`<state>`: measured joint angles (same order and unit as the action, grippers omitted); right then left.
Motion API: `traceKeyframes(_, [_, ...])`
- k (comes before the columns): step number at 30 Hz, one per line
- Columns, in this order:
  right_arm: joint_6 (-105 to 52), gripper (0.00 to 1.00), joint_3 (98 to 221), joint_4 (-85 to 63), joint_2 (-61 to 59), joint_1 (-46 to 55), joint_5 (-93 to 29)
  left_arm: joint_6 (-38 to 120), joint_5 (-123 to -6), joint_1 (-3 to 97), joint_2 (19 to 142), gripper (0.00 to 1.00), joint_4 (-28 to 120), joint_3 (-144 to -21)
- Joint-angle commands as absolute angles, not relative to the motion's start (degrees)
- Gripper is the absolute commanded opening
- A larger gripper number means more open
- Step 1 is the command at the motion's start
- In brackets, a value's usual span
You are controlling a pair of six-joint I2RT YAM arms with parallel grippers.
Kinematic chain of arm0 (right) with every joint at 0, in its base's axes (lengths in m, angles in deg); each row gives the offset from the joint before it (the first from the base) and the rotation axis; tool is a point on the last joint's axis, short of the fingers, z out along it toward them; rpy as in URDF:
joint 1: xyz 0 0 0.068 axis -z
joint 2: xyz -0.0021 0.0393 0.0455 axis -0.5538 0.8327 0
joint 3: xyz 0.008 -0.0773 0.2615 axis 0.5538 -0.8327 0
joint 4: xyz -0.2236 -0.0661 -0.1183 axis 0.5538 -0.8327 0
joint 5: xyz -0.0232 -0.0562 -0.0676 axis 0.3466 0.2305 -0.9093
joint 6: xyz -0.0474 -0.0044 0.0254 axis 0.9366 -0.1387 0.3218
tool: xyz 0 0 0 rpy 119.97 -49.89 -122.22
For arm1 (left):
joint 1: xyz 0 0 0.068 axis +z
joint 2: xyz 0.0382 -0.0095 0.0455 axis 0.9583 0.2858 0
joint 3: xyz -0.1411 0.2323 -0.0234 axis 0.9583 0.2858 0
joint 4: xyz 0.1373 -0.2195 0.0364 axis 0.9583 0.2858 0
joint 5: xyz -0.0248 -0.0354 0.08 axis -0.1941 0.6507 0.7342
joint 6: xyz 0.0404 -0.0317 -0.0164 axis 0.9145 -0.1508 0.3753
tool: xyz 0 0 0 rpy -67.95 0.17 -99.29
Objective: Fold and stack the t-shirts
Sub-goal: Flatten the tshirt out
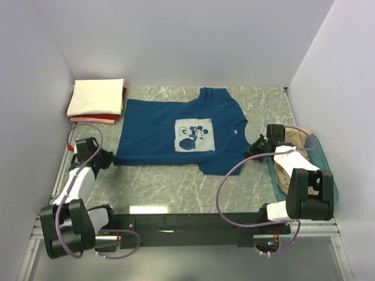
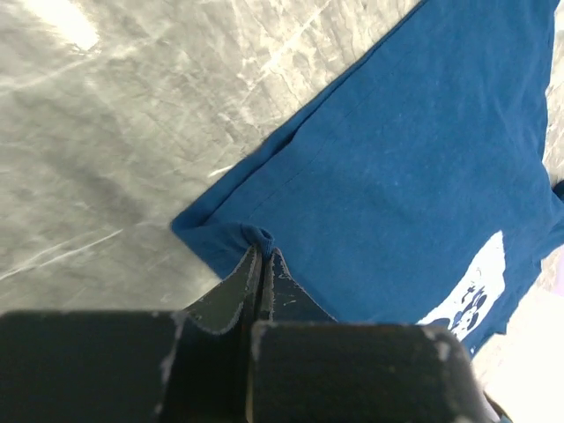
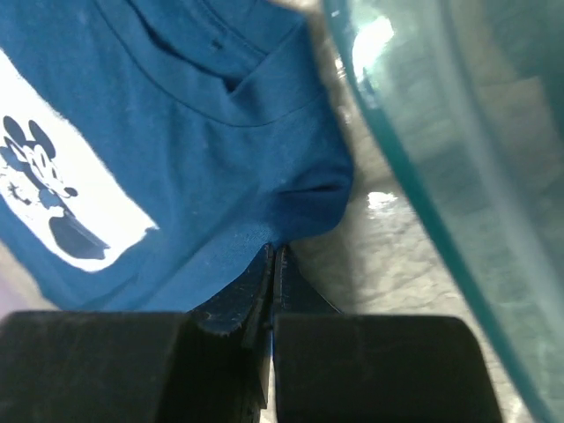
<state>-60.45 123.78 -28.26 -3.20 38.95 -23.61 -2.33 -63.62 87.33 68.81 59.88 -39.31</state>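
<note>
A dark blue t-shirt [image 1: 170, 126] with a pale square cartoon print lies spread flat on the marble tabletop, collar to the right and hem to the left. My left gripper [image 1: 111, 158] is shut on a small pinch of cloth at the near hem corner [image 2: 257, 236]. My right gripper [image 1: 255, 150] is shut on the shirt's edge just below the collar [image 3: 275, 251], beside the tub. A folded cream t-shirt [image 1: 96, 96] tops a stack at the back left, with a red/pink one [image 1: 99, 119] under it. A tan t-shirt [image 1: 295, 138] lies in the tub.
The teal plastic tub [image 1: 320, 153] stands at the right edge, its wall [image 3: 458, 132] close to my right gripper. White walls close in the table on the left, back and right. Bare marble [image 1: 170, 187] shows between the shirt and the arm bases.
</note>
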Motion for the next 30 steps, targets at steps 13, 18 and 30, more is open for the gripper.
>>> traceKeyframes(13, [-57.64,0.0,113.81,-35.44,-27.1,39.87,-26.27,-5.19,-56.62,85.79,47.81,0.02,69.39,-33.92])
traceKeyframes(18, [-58.96,0.0,112.05,-35.35,-30.54,39.78,-23.19,-6.52,-54.33,85.87,46.83,0.05,71.07,-33.83])
traceKeyframes(30, [-56.76,0.0,113.89,-28.51,-20.36,39.78,-22.39,-6.16,-52.93,85.61,51.31,0.05,66.59,-31.72])
